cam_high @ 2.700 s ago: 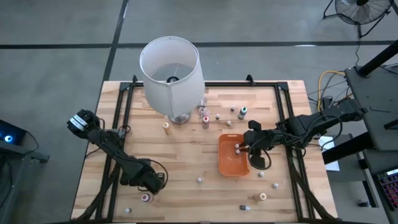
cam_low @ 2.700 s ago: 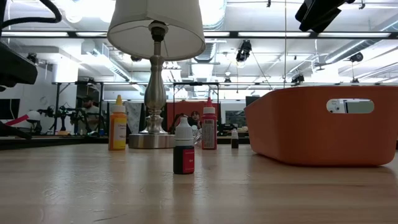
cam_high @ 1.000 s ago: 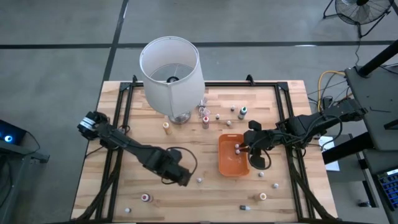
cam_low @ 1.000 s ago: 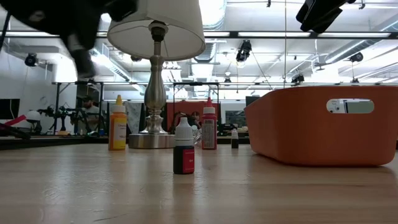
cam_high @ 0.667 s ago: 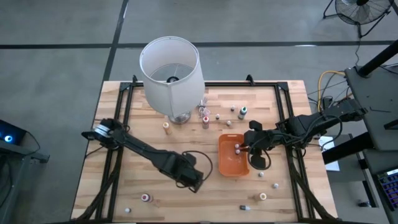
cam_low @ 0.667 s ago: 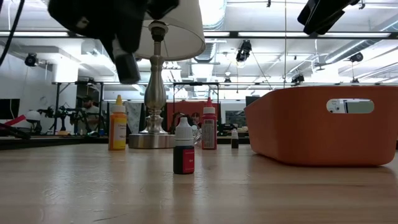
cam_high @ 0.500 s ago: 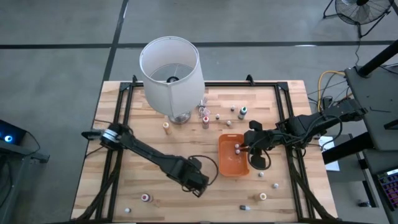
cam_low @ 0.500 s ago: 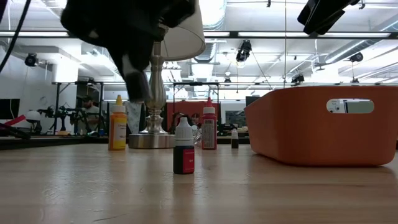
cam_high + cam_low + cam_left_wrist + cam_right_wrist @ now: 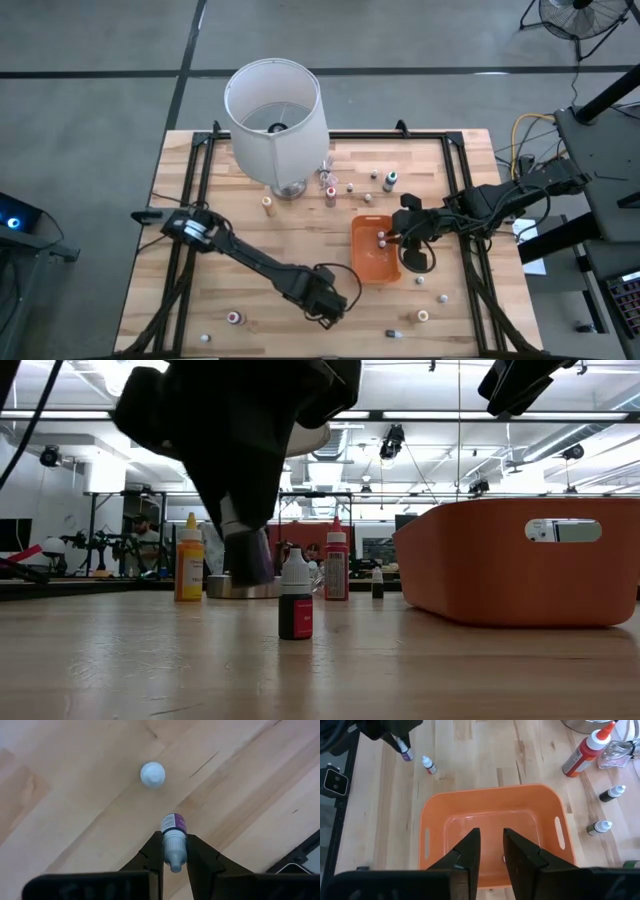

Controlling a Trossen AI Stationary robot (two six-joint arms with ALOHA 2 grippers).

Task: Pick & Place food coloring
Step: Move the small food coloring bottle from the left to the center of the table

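Observation:
My left gripper (image 9: 335, 302) hangs over the near middle of the table, shut on a tiny food coloring bottle with a purple label (image 9: 173, 825), also seen in the low view (image 9: 248, 556). Just beside it a white-capped, red-labelled bottle (image 9: 296, 598) stands on its base on the wood (image 9: 152, 774). My right gripper (image 9: 491, 851) hovers over the orange tray (image 9: 372, 262), its fingers slightly apart with nothing between them. My left gripper pinches the bottle's white cap end (image 9: 174, 854) between its two fingers. The fingers (image 9: 155, 851) come from above, pointing down. The purple-labelled body sticks out below the fingertips, roughly upright, lifted clear of the table.
A tall lamp with a white shade (image 9: 275, 110) stands at the far side on a metal foot (image 9: 243, 585). Yellow (image 9: 188, 558) and red (image 9: 336, 562) bottles stand near it, and several more tiny bottles are scattered, some near the front edge (image 9: 422, 316).
My left gripper has carried the purple-labelled bottle toward the table's right and near edges, drawing close to the standing red-labelled bottle. The bottle has stayed between the fingers.

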